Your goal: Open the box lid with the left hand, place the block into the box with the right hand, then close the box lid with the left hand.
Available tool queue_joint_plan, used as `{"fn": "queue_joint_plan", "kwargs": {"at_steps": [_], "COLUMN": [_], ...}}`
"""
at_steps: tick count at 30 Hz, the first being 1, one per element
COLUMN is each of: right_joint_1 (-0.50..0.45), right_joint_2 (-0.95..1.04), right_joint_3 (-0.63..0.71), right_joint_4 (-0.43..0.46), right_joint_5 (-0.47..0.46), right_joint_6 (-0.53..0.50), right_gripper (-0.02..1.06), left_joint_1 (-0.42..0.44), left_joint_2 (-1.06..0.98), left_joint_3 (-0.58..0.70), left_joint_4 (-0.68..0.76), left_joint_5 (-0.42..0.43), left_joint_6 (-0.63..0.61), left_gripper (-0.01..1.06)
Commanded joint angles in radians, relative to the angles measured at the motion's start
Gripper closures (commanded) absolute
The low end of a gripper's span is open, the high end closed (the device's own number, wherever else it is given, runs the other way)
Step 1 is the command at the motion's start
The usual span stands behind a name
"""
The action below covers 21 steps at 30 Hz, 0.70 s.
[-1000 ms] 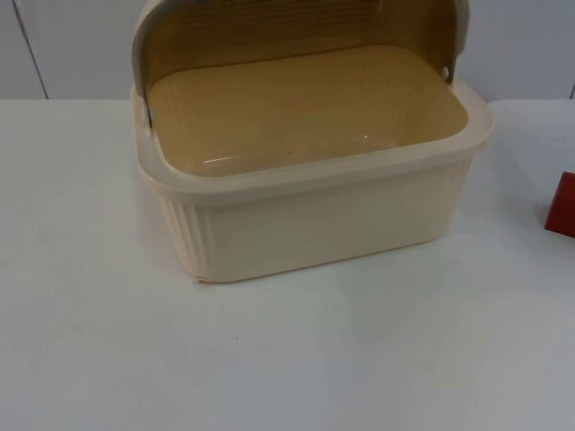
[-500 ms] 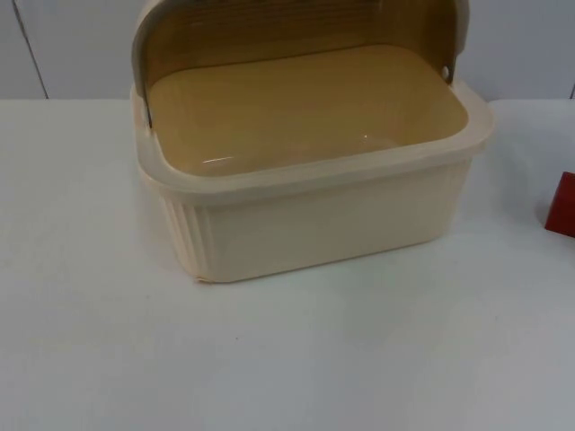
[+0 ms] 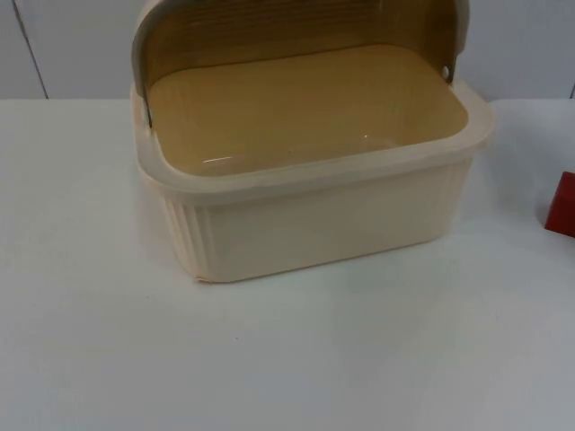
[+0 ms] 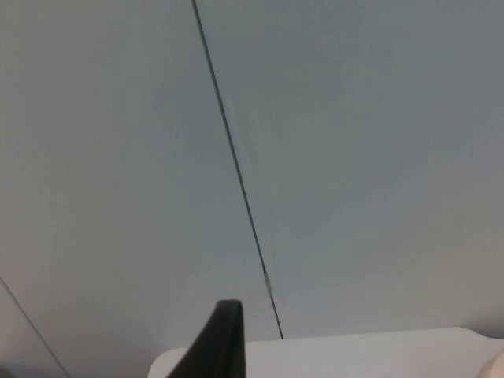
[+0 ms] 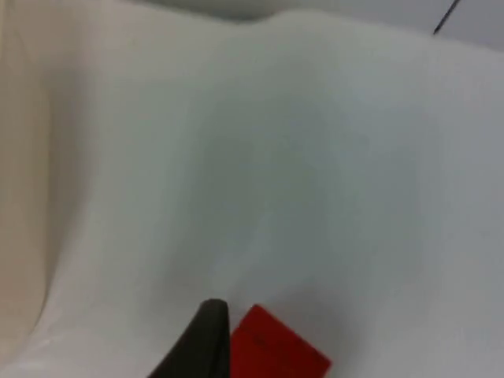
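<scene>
The right gripper (image 5: 206, 346) hangs above the table (image 3: 108, 341), with one black fingertip just beside the red block (image 5: 277, 352); from the right wrist view I cannot tell whether it touches the block, and with a single fingertip on show I cannot tell whether this gripper is spread or closed. The block lies flat on the white table top, and the cream wall of the box (image 5: 20, 197) stands well apart from it. The left gripper (image 4: 219, 340) points at the grey partition wall (image 4: 354, 157), where a thin dark seam runs down to the table's far edge; here too one fingertip alone is on show, so I cannot tell how this gripper is set, and nothing is seen in it. In the top view the box (image 3: 323, 224) is the landmark: a cream tub with ribbed sides, sitting on the table close in front of the partition wall. Its lid (image 3: 296, 27) is swung up and back behind the opening, a brownish see-through dome with a pale rim, hinged at a small pin on the box's right end. The inside of the box is a bare tan floor. The block (image 3: 562, 205) sits on the table to the right of the box, apart from it and outside it, level with the box's front wall.
</scene>
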Motion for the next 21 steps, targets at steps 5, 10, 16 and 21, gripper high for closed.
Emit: {"fn": "queue_joint_plan", "kwargs": {"at_steps": [5,10,16,21], "right_joint_1": [0.0,0.0,0.0,0.0], "right_joint_2": [0.12,0.189,0.258,0.289], "right_joint_3": [-0.007,-0.007,-0.007,-0.007], "right_joint_4": [0.153,0.169,0.169,0.162], "right_joint_5": [-0.056,-0.041,-0.036,-0.037], "right_joint_6": [-0.015,0.045,0.147,0.309], "right_gripper": [0.0,0.0,0.0,0.0], "left_joint_1": [-0.006,-0.006,-0.006,-0.006], "left_joint_2": [-0.004,-0.004,-0.004,-0.004], "left_joint_3": [-0.002,-0.002,-0.002,-0.002], "left_joint_4": [0.022,0.022,0.022,0.022], "left_joint_5": [0.0,0.0,0.0,0.0], "left_joint_6": [-0.001,-0.001,-0.001,-0.001], "left_gripper": [0.0,0.0,0.0,0.0]}}
